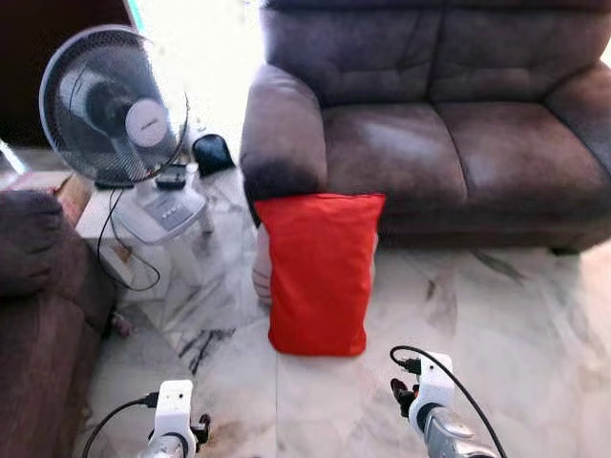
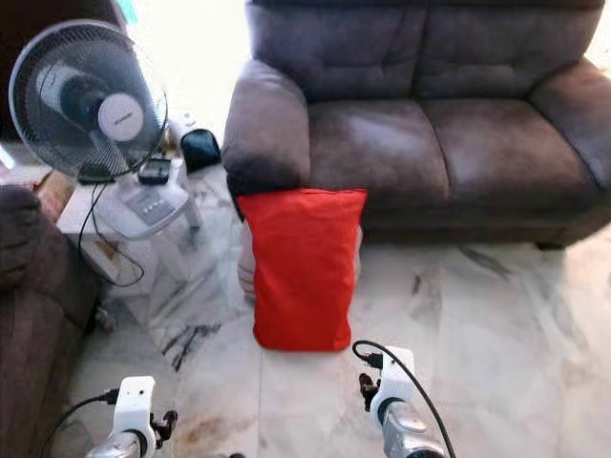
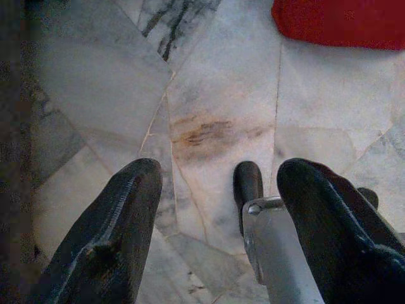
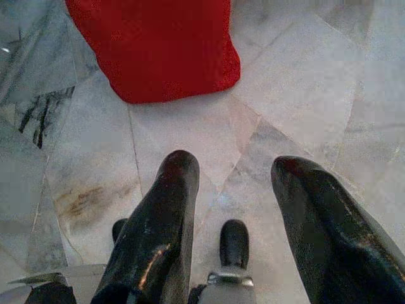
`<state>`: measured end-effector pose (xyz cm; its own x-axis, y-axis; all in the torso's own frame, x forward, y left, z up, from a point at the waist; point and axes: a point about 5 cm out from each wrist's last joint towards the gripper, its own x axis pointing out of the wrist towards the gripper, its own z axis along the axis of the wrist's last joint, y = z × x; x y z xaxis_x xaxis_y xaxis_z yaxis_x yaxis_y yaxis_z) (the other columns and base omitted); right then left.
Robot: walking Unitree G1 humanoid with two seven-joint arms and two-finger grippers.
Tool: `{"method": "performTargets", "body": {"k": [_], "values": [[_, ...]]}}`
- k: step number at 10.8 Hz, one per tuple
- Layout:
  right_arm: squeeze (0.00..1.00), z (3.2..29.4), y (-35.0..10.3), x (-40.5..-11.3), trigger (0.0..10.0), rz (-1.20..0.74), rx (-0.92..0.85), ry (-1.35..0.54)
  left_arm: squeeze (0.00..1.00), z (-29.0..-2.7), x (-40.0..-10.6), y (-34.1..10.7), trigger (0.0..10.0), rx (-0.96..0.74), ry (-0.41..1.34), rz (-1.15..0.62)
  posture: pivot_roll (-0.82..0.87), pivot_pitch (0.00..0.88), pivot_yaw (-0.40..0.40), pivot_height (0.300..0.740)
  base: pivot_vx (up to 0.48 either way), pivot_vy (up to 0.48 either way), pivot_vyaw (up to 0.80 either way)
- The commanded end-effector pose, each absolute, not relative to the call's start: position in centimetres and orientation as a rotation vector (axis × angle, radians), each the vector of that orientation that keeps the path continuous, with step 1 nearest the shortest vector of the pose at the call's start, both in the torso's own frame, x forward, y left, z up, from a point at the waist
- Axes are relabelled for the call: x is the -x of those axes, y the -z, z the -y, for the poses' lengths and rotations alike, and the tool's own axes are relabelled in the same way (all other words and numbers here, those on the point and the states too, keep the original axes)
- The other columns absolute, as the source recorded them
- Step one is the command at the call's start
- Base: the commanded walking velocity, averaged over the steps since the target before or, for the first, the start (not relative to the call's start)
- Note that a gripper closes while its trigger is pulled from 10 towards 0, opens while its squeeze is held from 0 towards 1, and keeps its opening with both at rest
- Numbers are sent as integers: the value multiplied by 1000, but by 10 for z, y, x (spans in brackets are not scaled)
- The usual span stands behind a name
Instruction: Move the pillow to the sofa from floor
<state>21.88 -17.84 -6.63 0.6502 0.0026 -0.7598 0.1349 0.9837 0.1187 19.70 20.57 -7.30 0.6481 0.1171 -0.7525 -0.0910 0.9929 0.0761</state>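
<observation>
Red fabric marked the pillow (image 1: 319, 272), which stood on end on the marble floor (image 1: 496, 324), its top edge leaning against the front of the brown sofa (image 1: 430, 143) just below the sofa's left armrest (image 1: 282, 134). Its long axis ran up and down, from the floor edge up towards the seat cushion, with the broad face turned towards the robot. Something pale sat behind its left edge, too hidden to identify.

Both arms were held low in front of the body, short of the pillow. The right claw (image 4: 243, 215) had its fingers apart with nothing between them, and the pillow's bottom corner lay ahead of it and slightly towards the robot's left. The left claw (image 3: 215, 215) was likewise spread and empty over a stained floor tile, with the pillow ahead and off to its right. The pillow lay roughly between the two arms, the right one seemingly a little nearer.

A standing fan (image 1: 115, 105) stood to the left of the sofa, with a second dark armchair (image 1: 38, 286) at the left edge of the floor.

Judging from this, the coming move would be a forward reach to the pillow's upright sides.
</observation>
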Motion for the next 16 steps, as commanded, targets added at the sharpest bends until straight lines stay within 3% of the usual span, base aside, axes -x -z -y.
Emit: {"method": "performTargets", "body": {"k": [1, 12, 16], "values": [[0, 177, 67, -217, 10000, -866, -169, 74, 0, -206, -195, 74, 10000, -40, -114, -868, 52, 87, -10, 740, 307, 0, 0], [0, 179, 68, -216, 10000, -865, -147, 61, 0, -203, -195, 75, 10000, -42, -105, -865, 55, 32, -19, 740, 311, 0, 48], [0, 180, 67, -218, 10000, -860, -147, 71, 0, -199, -199, 73, 10000, -38, -106, -856, 50, 64, -25, 740, 309, 0, 0]]}}
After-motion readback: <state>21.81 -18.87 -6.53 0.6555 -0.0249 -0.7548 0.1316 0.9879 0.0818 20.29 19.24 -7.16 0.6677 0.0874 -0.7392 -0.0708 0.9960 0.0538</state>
